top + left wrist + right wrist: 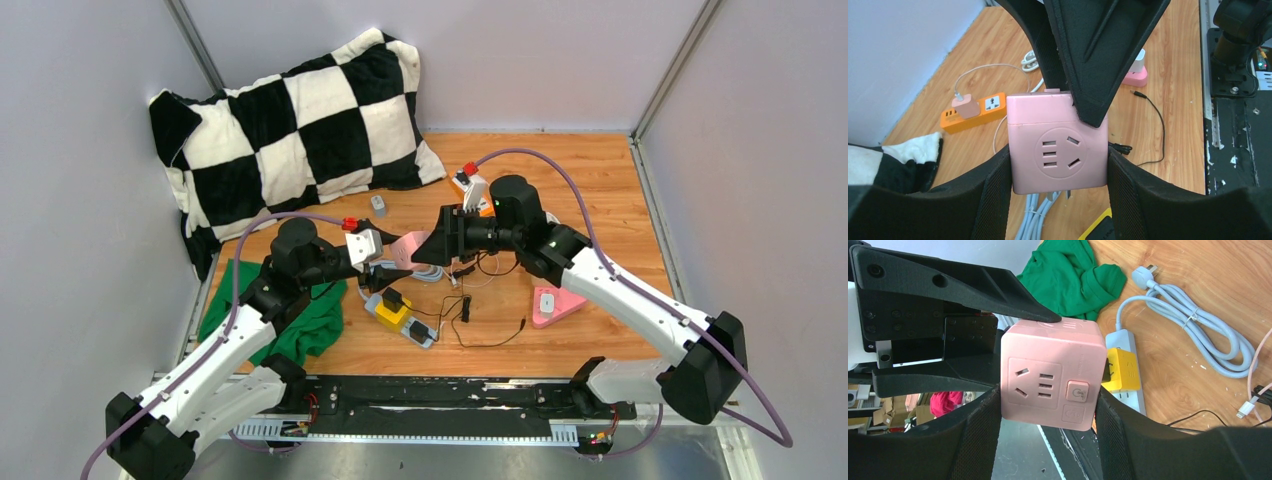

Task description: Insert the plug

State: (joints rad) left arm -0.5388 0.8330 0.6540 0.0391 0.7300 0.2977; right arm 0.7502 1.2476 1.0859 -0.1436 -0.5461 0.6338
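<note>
A pink cube [402, 250] with rounded edges is held above the table [610, 190], between the two arms. The left jaws are clenched on two of its sides, and the right jaws are closed against the other pair. In the left wrist view a face [1058, 145] with a round recessed socket is shown, crossed at its upper corner by a right finger [1098, 60]. Only in the right wrist view is a face [1048, 375] with a socket and two square buttons seen, with a yellow block [1123, 371] on a white strip [1122, 337] just behind it. An orange strip [993, 111], a coiled cable [1198, 330], a green cloth [1070, 275], a pink stand [553, 303] and a chequered pillow [300, 130] are spread around
</note>
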